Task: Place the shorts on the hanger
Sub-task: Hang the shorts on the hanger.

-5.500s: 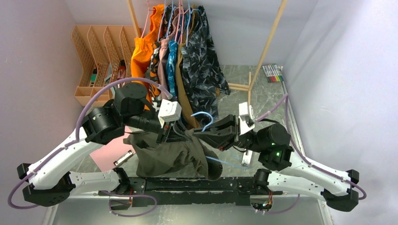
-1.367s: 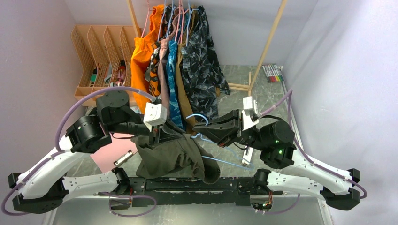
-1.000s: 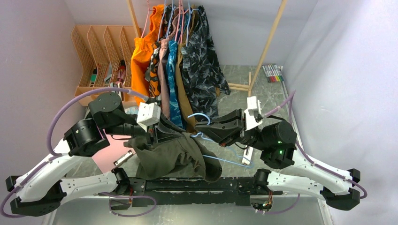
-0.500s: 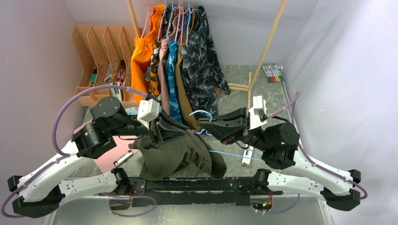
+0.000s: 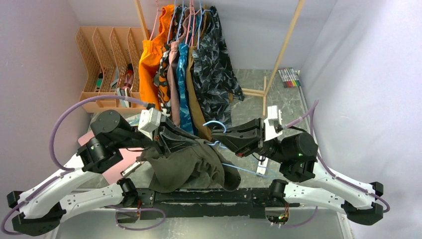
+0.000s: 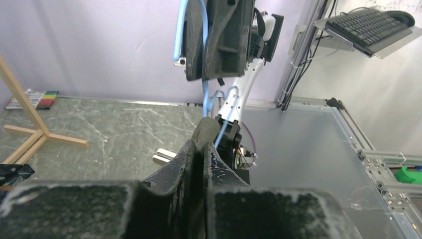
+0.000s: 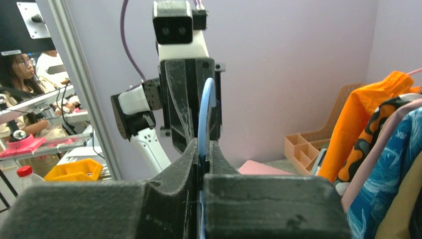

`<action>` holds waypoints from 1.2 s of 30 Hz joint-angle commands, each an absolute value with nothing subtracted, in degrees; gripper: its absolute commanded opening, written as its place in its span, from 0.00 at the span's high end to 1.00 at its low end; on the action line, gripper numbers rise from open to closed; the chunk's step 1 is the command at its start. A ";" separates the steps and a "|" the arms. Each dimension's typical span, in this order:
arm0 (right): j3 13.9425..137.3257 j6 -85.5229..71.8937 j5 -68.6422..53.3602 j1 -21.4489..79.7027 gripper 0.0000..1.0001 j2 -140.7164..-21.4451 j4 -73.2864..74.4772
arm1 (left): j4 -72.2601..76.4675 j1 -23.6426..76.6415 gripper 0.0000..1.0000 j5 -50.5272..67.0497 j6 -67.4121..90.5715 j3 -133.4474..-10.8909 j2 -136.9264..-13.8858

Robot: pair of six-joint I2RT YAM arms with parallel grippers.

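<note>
Top view, left gripper (image 5: 195, 141): jaws pressed together on a fold of the shorts (image 5: 186, 167), held up off the table (image 5: 249, 107).
Top view, shorts: an olive bundle hanging from that grip, sagging between the two arms towards the near rail. I cannot tell whether the low end touches anything.
Top view, right gripper (image 5: 218, 137): clamped on the hanger (image 5: 215, 124) just below its hook. The hook curls up towards the hanging clothes, and one blue bar slants down to the right under the arm.
Top view, the two grippers: tip to tip, just beside each other, with the fabric edge at the hanger's neck.
Top view, around them: rack of clothes (image 5: 199, 59) behind, pink sheet (image 5: 117, 167) under the left arm, markers (image 5: 289, 77) far right.
Left wrist view, fingers (image 6: 174, 174): shut, with a nub of olive cloth poking out between the tips. The right gripper hangs opposite, and blue wire runs down from it to the cloth.
Right wrist view, fingers (image 7: 174, 169): closed tight on the thin blue wire, which arcs up in front of the left gripper. Orange garment (image 7: 368, 129) off to the right.
</note>
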State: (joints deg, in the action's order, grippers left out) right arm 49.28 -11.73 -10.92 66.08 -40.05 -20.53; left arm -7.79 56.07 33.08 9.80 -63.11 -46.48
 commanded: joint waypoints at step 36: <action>37.11 -25.46 -5.65 66.09 1.00 -42.12 -57.83 | -5.90 56.03 0.54 41.39 16.76 -70.14 -57.62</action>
